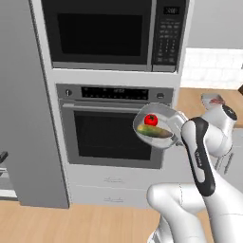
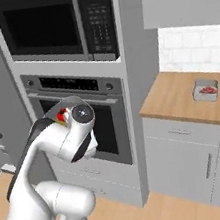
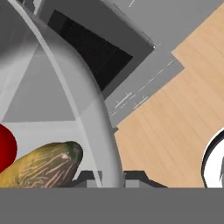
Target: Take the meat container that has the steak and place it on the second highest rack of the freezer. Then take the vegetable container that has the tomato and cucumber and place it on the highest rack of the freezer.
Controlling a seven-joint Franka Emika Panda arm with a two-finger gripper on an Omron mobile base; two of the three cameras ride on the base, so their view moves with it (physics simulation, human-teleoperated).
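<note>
Tool [image 3: 111, 177] pinched the rim of our round grey vegetable bowl [image 1: 163, 114], aloft before the oven; we judged it should stay level, keeping red tomato [image 1: 151, 119] and green cucumber [image 1: 154, 132] inside.

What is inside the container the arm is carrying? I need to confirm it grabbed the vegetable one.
The container holds the tomato and the cucumber, side by side. Its floor under them is hidden.

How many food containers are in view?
2: the vegetable container with tomato and cucumber, held up before the oven; the meat container on the counter.
</note>
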